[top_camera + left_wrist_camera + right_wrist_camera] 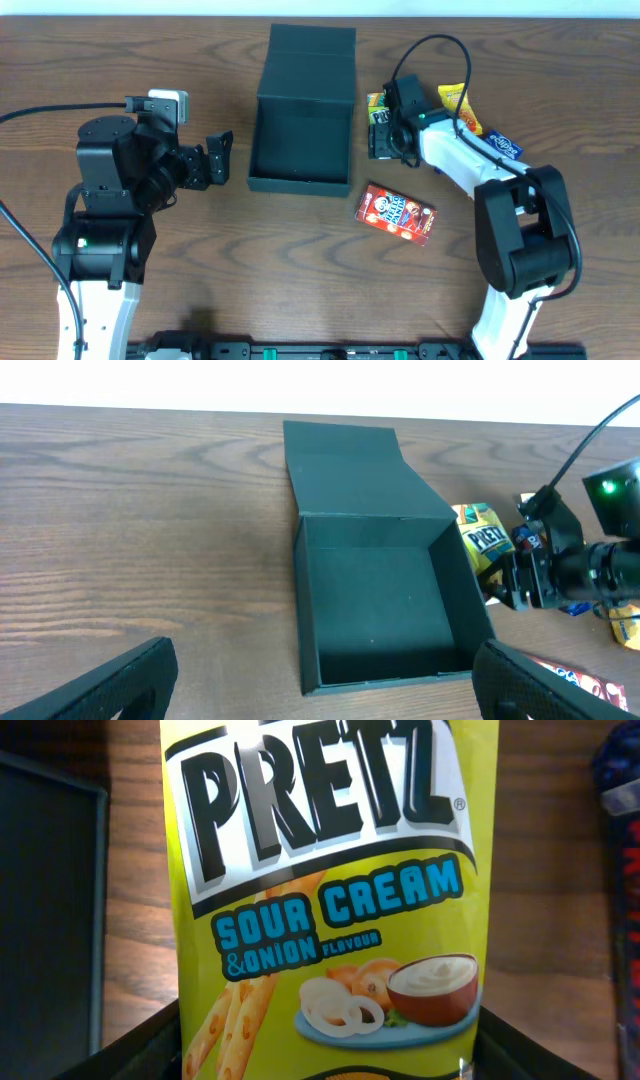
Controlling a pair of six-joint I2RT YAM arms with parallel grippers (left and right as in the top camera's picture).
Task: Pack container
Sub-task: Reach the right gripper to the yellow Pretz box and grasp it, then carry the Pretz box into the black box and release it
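The container (300, 140) is a dark rectangular box standing open at the table's middle, its flap lid (312, 60) folded back away from me; it also shows in the left wrist view (375, 600) and is empty. A yellow-green Pretz packet (378, 112) lies just right of the box, and also shows in the left wrist view (482, 540) and fills the right wrist view (330, 870). My right gripper (383, 135) (515, 575) (330, 1055) is open with a finger on each side of the packet. My left gripper (222, 158) (325, 690) is open and empty, left of the box.
A red snack packet (397, 213) (585, 680) lies in front of the box's right corner. An orange packet (458, 105) and a blue packet (503, 147) (620, 780) lie to the right, beside the right arm. The table is brown wood.
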